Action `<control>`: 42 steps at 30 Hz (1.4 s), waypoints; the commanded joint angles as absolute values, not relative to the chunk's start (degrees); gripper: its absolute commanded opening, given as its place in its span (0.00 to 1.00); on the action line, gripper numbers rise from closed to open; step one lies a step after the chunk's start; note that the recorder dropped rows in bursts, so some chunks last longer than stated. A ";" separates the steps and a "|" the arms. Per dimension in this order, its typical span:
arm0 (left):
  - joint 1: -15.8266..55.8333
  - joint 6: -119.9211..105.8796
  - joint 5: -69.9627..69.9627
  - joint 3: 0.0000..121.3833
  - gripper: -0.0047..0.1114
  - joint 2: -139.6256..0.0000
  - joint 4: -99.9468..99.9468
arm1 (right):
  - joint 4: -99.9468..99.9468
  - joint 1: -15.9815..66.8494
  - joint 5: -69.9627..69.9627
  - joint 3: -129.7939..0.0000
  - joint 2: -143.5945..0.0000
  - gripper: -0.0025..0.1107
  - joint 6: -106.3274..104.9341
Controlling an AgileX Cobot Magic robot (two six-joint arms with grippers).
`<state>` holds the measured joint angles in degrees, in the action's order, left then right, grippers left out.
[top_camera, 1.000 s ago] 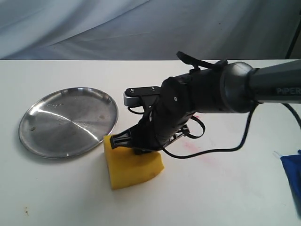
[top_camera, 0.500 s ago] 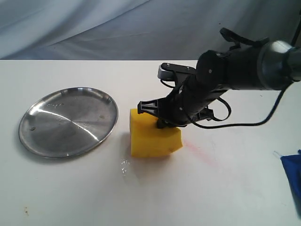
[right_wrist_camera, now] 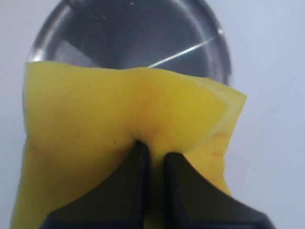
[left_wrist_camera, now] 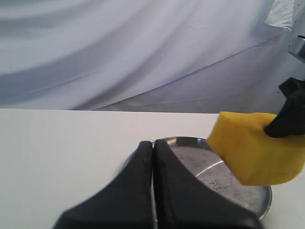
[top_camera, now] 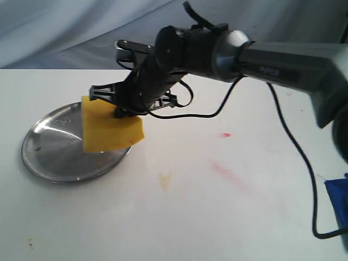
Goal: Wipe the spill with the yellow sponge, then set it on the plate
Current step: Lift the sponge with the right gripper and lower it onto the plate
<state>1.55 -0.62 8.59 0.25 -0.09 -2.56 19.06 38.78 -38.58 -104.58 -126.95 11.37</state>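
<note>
Holding the yellow sponge in the air, my right pincer is closed on its top edge, with the foam pinched deep between the fingers. The sponge hangs tilted over the side of the plate nearest to the spill, which shows as a small pale tan mark on the table. I judge I am in the last step, the putting down. Next I should lower the sponge more toward the plate's middle, then open the fingers. My left pincer is closed on nothing, near the plate.
</note>
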 commanded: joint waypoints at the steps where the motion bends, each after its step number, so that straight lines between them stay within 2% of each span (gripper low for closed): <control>1: 1.60 -0.60 8.35 0.00 0.05 0.00 -2.52 | 19.74 41.62 -40.61 -113.64 -132.52 0.02 10.83; 6: 1.60 -0.49 8.35 0.00 0.05 0.00 -2.52 | 19.91 43.42 -40.61 -119.25 -137.97 0.02 10.93; 13: 1.60 -0.49 8.35 0.00 0.05 0.00 -2.52 | 14.23 43.43 -38.20 -119.73 -140.75 0.02 15.87; 42: 1.60 -0.49 8.35 0.00 0.05 0.00 -2.52 | 12.56 44.65 -34.33 -119.73 -141.12 0.02 18.05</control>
<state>1.55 -0.62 8.59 0.25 -0.09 -2.56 13.01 44.51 -34.99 -119.47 -141.97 17.99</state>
